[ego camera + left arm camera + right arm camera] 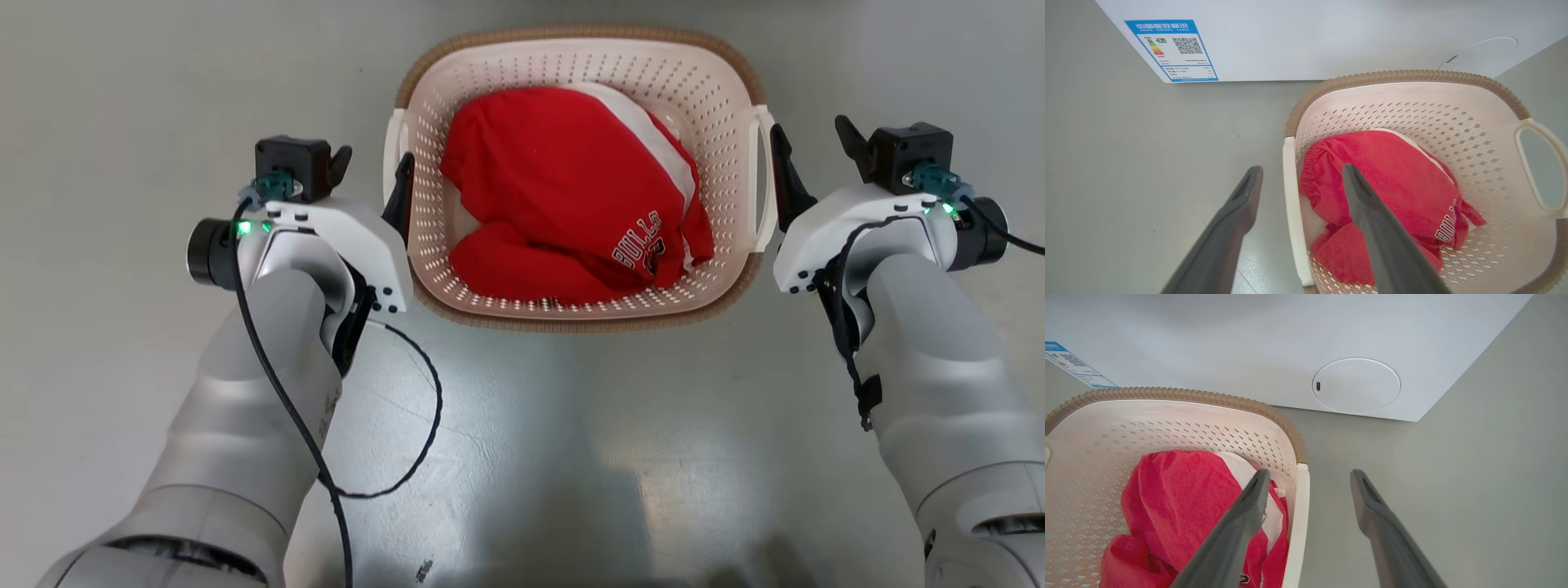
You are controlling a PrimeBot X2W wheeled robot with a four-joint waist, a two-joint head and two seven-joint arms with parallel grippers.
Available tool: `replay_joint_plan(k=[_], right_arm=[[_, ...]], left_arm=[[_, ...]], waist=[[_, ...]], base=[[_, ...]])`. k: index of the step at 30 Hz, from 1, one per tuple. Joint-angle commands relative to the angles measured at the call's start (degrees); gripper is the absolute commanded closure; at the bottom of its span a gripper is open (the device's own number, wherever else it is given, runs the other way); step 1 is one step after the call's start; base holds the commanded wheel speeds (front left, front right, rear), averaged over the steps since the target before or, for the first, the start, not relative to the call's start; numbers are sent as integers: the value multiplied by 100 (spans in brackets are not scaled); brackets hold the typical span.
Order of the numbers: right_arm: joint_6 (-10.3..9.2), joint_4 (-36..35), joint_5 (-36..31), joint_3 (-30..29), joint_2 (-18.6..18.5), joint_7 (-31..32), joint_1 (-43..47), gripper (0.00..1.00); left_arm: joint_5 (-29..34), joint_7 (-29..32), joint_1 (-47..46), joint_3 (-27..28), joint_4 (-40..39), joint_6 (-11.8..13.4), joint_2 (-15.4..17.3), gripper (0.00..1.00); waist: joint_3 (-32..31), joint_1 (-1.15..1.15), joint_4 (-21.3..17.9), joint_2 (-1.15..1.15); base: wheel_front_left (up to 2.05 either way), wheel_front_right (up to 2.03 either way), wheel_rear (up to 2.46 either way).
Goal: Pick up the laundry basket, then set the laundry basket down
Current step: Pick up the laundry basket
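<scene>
Basket [571,317] on floor [122,82] between the arms, red garment [571,188] inside, left tool [373,163] spread astride left handle [1292,212], right tool [808,131] spread astride right handle [1298,522], white machine [1249,343] just beyond.

Cream-white perforated plastic laundry basket [727,114]: I read it as smooth and faintly glossy. Its brown rim [571,34] is moulded with a ribbed, woven-look texture. Red cloth garment [563,180]: soft, matt. Dark fingers [1229,228]: matt to my eye. Grey floor [571,425]: smooth, dull sheen. White appliance panel [1310,36]: smooth.
</scene>
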Motion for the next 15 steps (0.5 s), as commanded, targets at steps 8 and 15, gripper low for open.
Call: replay_joint_plan(k=[8,15], right_arm=[[33,56,28,142,73,-79,-157,0],[33,29,218,284,73,-79,-240,0]], left_arm=[[-172,-71,-352,-183,342,121,139,0],[-199,-60,-603,-288,560,157,139,0]], waist=[[409,0,-61,0],[637,0,-95,0]], base=[[0,0,0],[0,0,0]])
